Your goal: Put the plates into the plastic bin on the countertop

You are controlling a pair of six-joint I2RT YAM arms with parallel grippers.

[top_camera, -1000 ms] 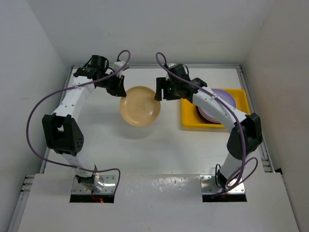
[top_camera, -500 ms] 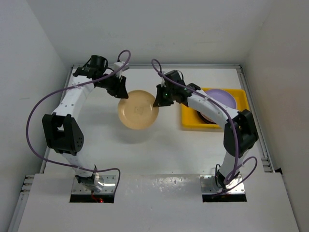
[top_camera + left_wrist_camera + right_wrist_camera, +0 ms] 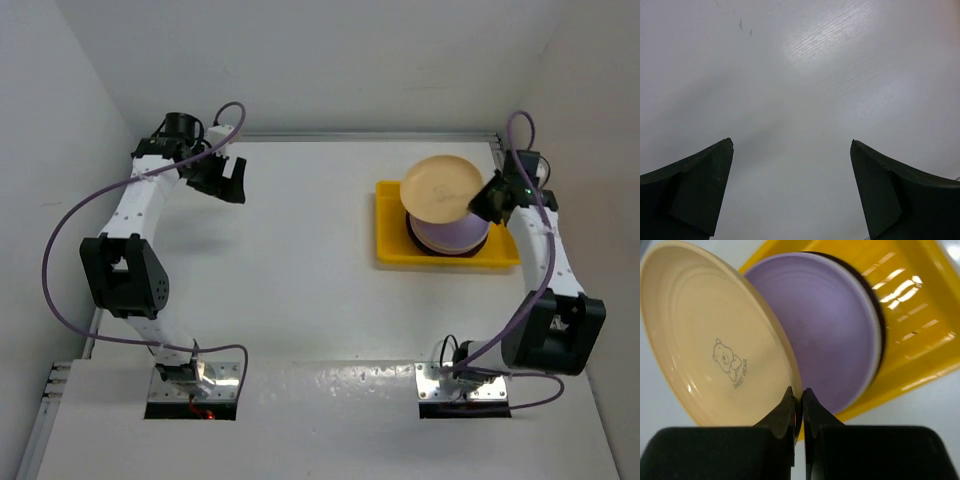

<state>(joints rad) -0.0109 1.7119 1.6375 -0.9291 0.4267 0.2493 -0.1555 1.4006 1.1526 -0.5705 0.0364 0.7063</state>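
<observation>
Found countertop [image 3: 300,290] bare of loose plates in top view. Saw plastic bin [image 3: 392,258] at far right holding stack [image 3: 450,244], lavender plate [image 3: 462,228] topmost. Noted cream plate [image 3: 440,187] tilted above stack, pinched at rim by right gripper [image 3: 487,200], jaws clamped on it. Judged task nearly done: only visible loose plate left to lower and release. Noted left gripper [image 3: 226,182] at far left over bare counter, jaws apart, nothing between. Read small bear print [image 3: 729,365] on cream plate, apparently "SWEET BEAR".
</observation>
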